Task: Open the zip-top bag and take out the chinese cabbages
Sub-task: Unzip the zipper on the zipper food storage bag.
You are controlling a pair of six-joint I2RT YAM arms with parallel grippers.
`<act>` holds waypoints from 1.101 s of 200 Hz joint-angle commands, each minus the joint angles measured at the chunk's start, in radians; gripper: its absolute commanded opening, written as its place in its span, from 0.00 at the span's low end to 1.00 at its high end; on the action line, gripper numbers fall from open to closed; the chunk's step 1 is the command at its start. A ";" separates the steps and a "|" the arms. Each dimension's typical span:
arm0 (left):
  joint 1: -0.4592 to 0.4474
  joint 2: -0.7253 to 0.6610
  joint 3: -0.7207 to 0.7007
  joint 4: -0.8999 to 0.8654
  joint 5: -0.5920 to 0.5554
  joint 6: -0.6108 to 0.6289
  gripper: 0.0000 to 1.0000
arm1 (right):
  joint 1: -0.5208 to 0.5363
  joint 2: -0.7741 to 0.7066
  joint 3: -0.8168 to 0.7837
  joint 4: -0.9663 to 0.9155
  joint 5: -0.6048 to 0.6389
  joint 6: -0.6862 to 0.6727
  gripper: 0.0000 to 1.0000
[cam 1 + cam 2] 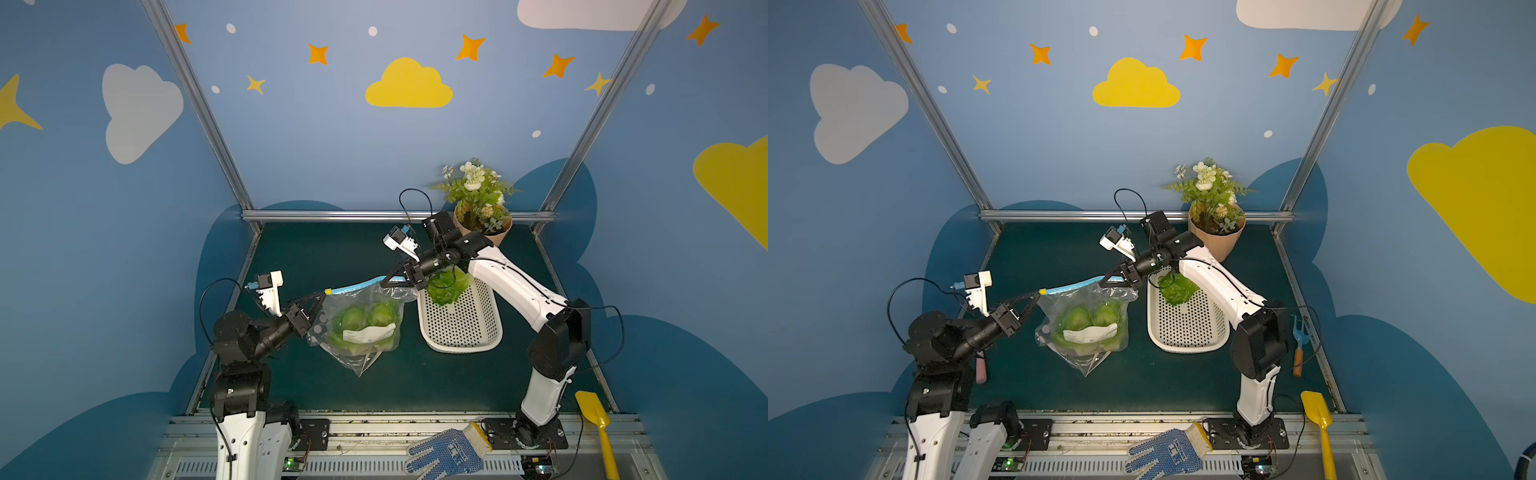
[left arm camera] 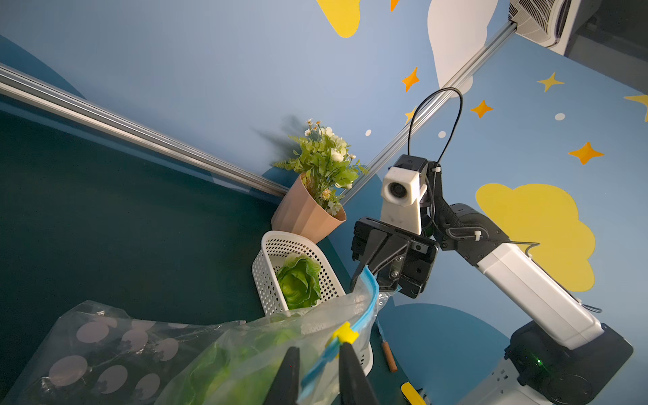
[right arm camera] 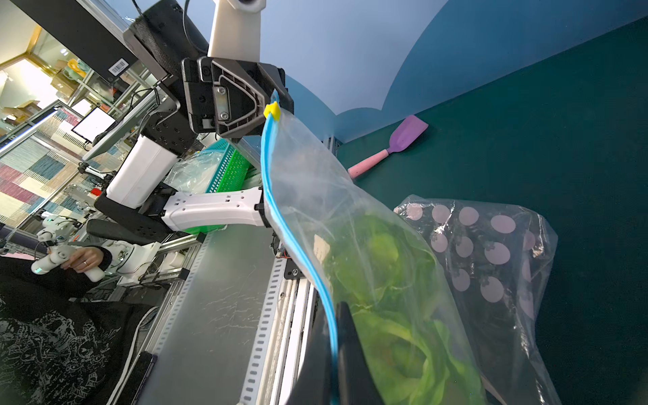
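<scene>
While the left jaws clench the left end of the blue zip strip (image 1: 357,286), right beside its yellow slider (image 1: 328,291), the zip-top bag (image 1: 361,353) hangs stretched above the dark green tabletop (image 1: 311,257) at mid-scene. Two chinese cabbages (image 1: 368,318) lie side by side inside the clear bag, behind a white label (image 1: 370,333). At the strip's right end, the right jaws are clamped tight on the bag's top edge. Just right of the bag, a third cabbage (image 1: 446,286) rests at the far end of a white perforated basket (image 1: 461,347), partly under the right arm (image 1: 511,284). Farther back on the right stands a potted white-flowered plant (image 1: 478,195).
</scene>
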 commanded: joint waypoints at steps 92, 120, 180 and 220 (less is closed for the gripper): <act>0.013 -0.014 0.023 0.000 0.011 0.024 0.19 | -0.004 0.021 0.026 -0.037 -0.014 -0.027 0.00; 0.016 -0.013 0.026 -0.004 0.017 0.027 0.17 | -0.004 0.027 0.030 -0.042 -0.013 -0.028 0.00; 0.017 -0.009 0.042 -0.004 0.046 0.035 0.08 | -0.002 0.028 0.036 -0.051 -0.012 -0.031 0.00; 0.016 -0.009 0.040 0.011 0.059 0.033 0.04 | 0.004 0.027 0.050 -0.062 -0.006 -0.036 0.09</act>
